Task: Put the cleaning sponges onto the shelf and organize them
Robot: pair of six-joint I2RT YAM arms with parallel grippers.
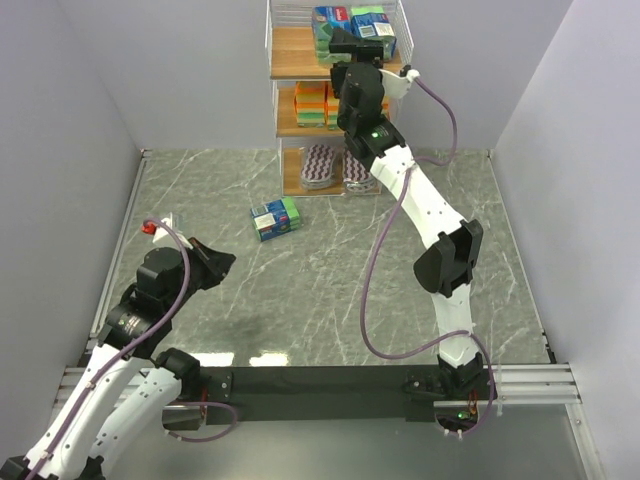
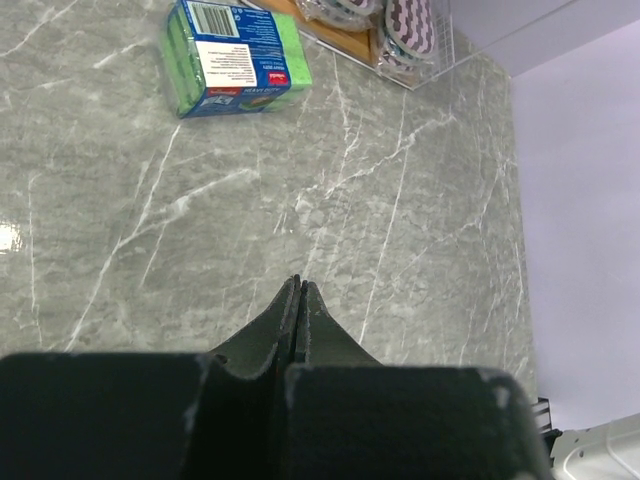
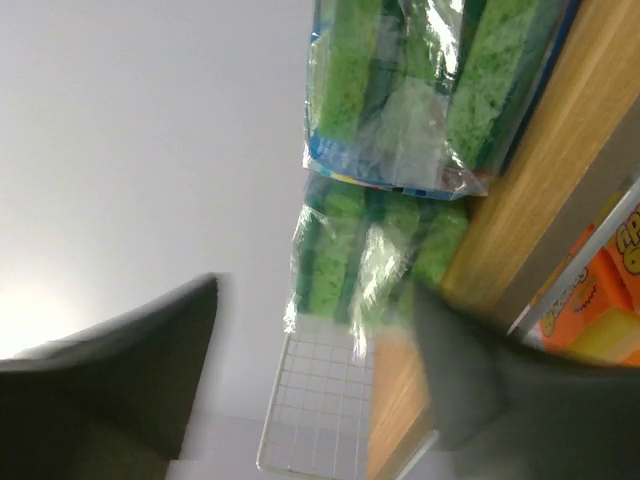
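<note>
The shelf (image 1: 287,48) stands at the 12 o'clock edge of the desk (image 1: 330,290). Its top tier holds two blue-green packs (image 1: 372,24). The middle tier holds orange blocks (image 1: 310,105), and the bottom tier holds purple-and-white oval pads (image 1: 320,165).

The right arm reaches up to the top tier. The right gripper (image 3: 315,290) is spread wide, with its fingers (image 3: 460,370) on either side of the wrist view towards the green packs on the wooden board. Blur hides whether the fingers touch a pack.

One loose pack (image 2: 235,55), blue and green, lies flat on the desk at about 7 o'clock from the foot of the shelf, apart from it. The left gripper (image 2: 298,287) hovers over the desk near 8 o'clock, well apart from that pack, with its fingers pressed together on nothing.
</note>
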